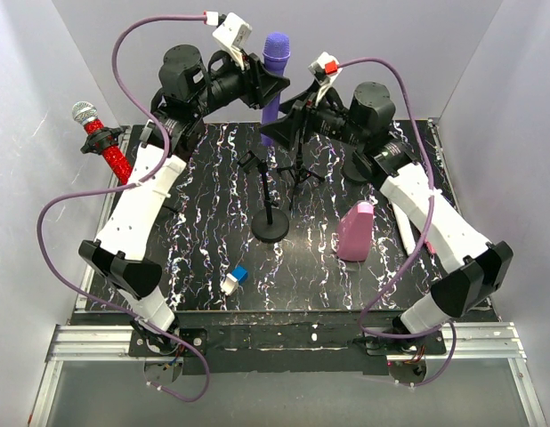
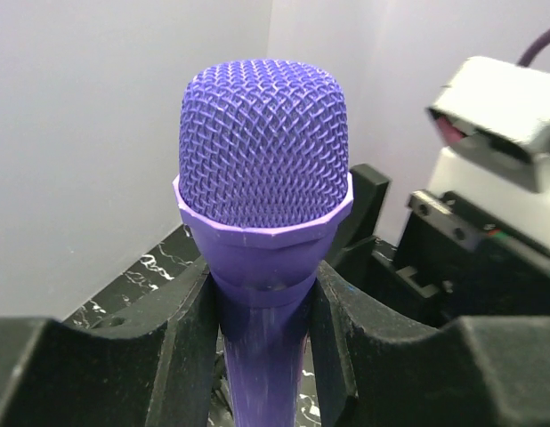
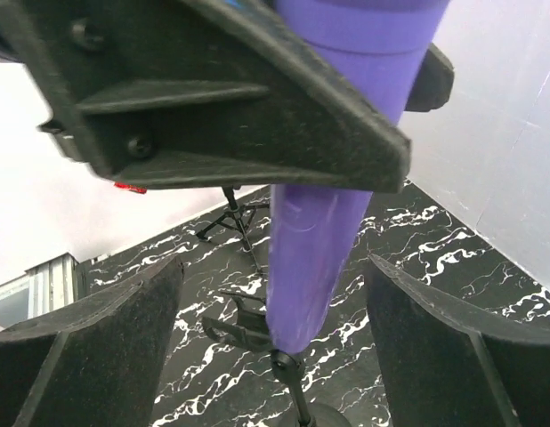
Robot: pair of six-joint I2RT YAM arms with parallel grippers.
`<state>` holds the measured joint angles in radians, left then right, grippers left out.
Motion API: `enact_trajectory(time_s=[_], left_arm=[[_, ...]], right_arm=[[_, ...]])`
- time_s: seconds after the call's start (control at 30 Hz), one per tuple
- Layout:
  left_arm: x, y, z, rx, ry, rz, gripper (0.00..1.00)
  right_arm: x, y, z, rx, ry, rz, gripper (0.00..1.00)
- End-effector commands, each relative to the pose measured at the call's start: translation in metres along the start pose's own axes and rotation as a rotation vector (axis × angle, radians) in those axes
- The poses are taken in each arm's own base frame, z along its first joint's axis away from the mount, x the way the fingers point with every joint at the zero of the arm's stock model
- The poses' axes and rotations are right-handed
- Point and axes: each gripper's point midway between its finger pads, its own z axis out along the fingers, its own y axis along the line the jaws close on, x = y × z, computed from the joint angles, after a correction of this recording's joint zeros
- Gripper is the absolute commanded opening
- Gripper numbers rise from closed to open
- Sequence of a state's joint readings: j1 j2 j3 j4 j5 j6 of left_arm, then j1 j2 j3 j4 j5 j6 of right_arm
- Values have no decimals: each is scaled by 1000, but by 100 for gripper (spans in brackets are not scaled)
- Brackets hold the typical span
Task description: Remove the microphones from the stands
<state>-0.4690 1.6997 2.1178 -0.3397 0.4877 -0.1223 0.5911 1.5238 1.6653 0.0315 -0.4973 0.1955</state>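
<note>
Purple microphone (image 1: 274, 76) stands nearly upright, its tail end just above the top of the stand (image 1: 270, 222). The left arm stretches in from the stand's left, and the left gripper (image 2: 266, 356) is clamped on the handle under the mesh head. From the stand's right, the right arm extends inward. The right gripper (image 3: 275, 356) is spread wide either side of the lower handle, not touching it.

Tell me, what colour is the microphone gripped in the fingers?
The microphone is purple, mesh head and handle alike; clearest in the left wrist view.
</note>
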Motion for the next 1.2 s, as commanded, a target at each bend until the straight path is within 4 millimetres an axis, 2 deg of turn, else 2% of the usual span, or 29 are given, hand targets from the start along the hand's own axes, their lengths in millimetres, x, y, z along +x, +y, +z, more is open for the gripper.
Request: enact_trajectory(time_s=[0.0, 0.13, 0.33, 0.6, 0.7, 0.73, 0.77, 0.9, 1.07, 1.17], left_arm=[[-30, -19, -14, 52, -42, -18, 0], [-26, -24, -17, 68, -18, -41, 0], [-24, -23, -17, 45, -7, -71, 0], [-20, -22, -17, 41, 0, -83, 2], [-23, -22, -17, 44, -9, -70, 50], [-22, -22, -16, 47, -9, -64, 59], [-23, -22, -16, 47, -13, -55, 64], [-30, -27, -18, 80, -25, -1, 74], [-39, -39, -25, 139, -39, 71, 77], [-35, -38, -28, 143, -39, 136, 77]], right_arm=[[-41, 3, 6, -5, -117, 5, 87], [-45, -7, 14, 34, -145, 2, 82], [-55, -13, 17, 67, -186, -37, 74], [-49, -10, 12, 54, -178, -91, 45], [-47, -14, 7, 92, -177, -104, 35], [-47, -17, 4, 111, -179, -110, 33], [-49, -20, 0, 136, -183, -114, 28], [-60, -29, -19, 202, -202, -153, 3], [-81, -41, -59, 306, -214, -238, 1], [-103, -50, -98, 454, -224, -318, 1]])
